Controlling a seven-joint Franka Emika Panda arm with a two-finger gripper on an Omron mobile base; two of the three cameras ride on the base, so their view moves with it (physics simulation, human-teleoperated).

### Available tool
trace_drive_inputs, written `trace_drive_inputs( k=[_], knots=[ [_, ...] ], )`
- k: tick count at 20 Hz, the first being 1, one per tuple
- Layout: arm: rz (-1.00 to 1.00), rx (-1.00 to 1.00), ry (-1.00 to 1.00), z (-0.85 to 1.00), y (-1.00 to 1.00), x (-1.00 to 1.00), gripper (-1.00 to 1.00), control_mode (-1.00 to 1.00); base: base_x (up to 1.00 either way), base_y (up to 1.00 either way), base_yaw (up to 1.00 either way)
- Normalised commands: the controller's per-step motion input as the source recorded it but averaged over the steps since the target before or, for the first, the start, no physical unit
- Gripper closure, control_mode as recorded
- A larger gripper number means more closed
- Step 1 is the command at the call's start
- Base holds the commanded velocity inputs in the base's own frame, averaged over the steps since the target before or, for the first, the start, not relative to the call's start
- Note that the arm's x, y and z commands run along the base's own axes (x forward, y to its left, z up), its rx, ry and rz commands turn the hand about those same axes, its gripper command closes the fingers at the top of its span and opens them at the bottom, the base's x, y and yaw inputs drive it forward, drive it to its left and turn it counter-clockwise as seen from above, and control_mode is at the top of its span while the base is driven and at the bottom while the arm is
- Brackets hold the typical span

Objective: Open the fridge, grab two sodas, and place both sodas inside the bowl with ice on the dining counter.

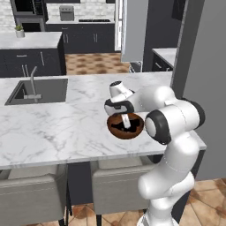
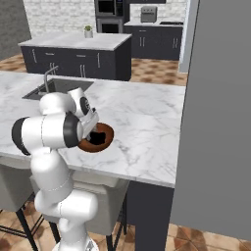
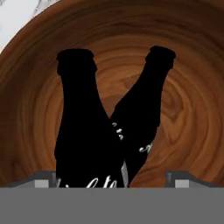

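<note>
Two near-black sodas lie in the reddish-brown bowl (image 3: 188,87), leaning on each other in a V with necks pointing away; the left soda (image 3: 81,122) partly covers the right soda (image 3: 146,100). My gripper (image 3: 112,181) hovers just above them, open, its fingertips (image 3: 43,179) spread wide to either side of the left bottle. From the base, the gripper (image 1: 126,120) reaches down into the bowl (image 1: 115,128) on the white marble dining counter (image 1: 57,123). The bowl (image 2: 107,141) sits half behind my forearm. The fridge's tall grey side (image 2: 220,122) rises at the right.
A sink with a curved tap (image 1: 33,84) is set into the counter's far left. Grey stools (image 1: 31,194) stand under the near edge. Dark cabinets with light tops (image 2: 78,49) stand across the tiled floor.
</note>
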Motion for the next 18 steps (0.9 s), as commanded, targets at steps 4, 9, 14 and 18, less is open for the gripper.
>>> trace_drive_inputs(
  k=[4,9,14,18],
  knots=[
    [0.04,0.01,0.0,0.24,-0.09,0.0,-1.0,-1.0,0.0,0.0,0.0],
    [0.05,0.04,0.0,0.41,-0.14,-0.07,-1.0,-1.0,0.0,0.0,0.0],
    [0.04,0.05,0.0,0.46,-0.14,-0.14,-1.0,-1.0,0.0,0.0,0.0],
    [0.03,0.05,0.0,0.5,-0.07,-0.31,-1.0,-1.0,0.0,0.0,0.0]
  ],
)
